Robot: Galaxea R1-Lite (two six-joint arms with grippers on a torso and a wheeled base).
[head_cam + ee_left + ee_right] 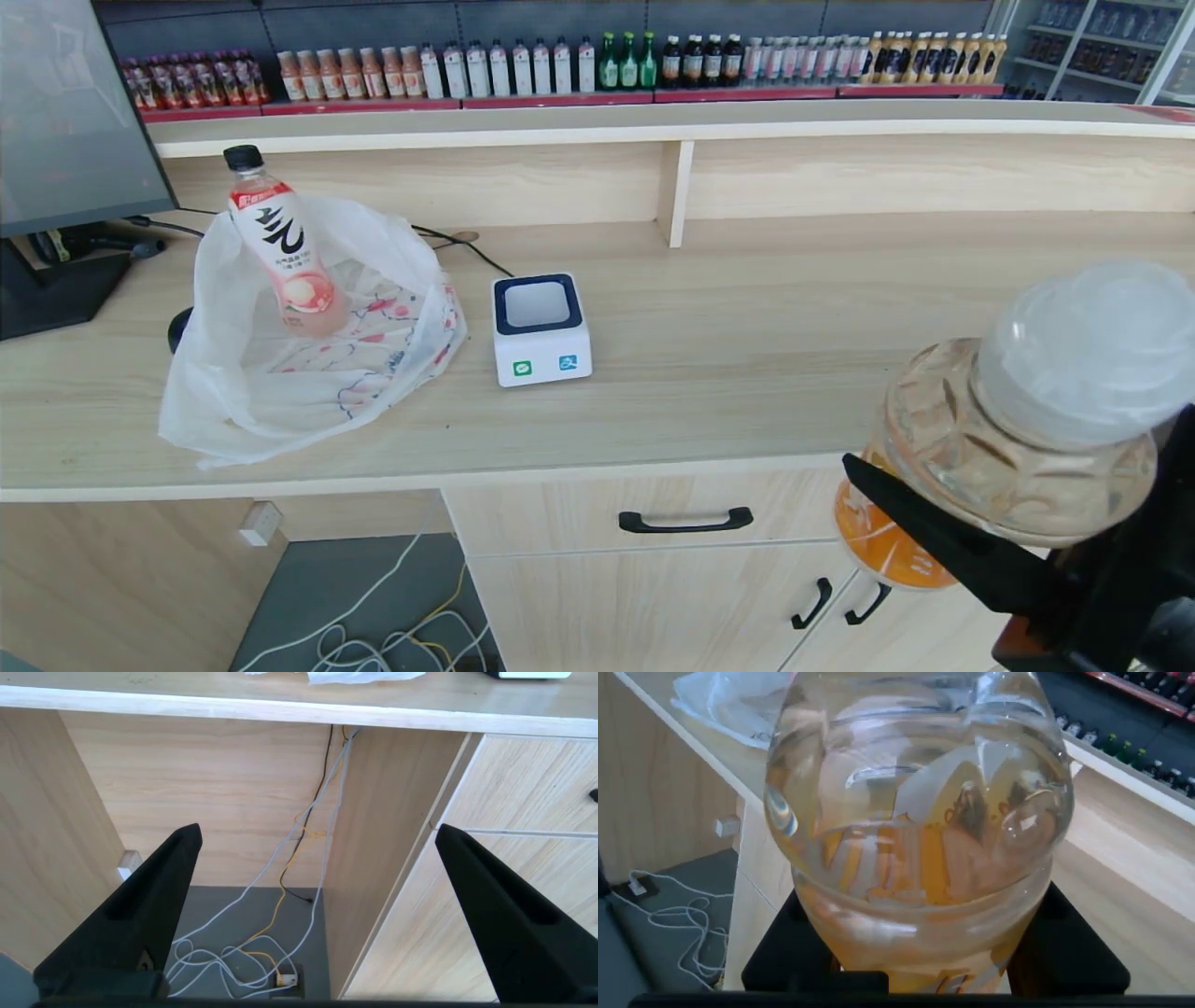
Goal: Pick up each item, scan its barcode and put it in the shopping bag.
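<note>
Before the counter [747, 373], the right gripper [1022, 467] is clamped around a clear, orange-labelled bottle [920, 831], held aloft, presumably for presentation to the scanner [541, 329]. Left of the scanner, the shopping bag [280, 392] lies open around a pink bottle [285, 252], ready for the next item; the left gripper [318, 835] hangs spread below the counter

Orange-label bottle [1064, 392]: blurred by closeness, base hidden behind jaw of right gripper [1018, 446]; gripper cut by lower right corner. Peach drink bottle [280, 247]: lower half in plain view in shopping bag's open mouth. Dark round object [177, 329] behind bag: mostly hidden, kind unclear. Monitor [75, 103]: cut by left edge. Shelf bottles [560, 65]: labels too small to tell.
</note>
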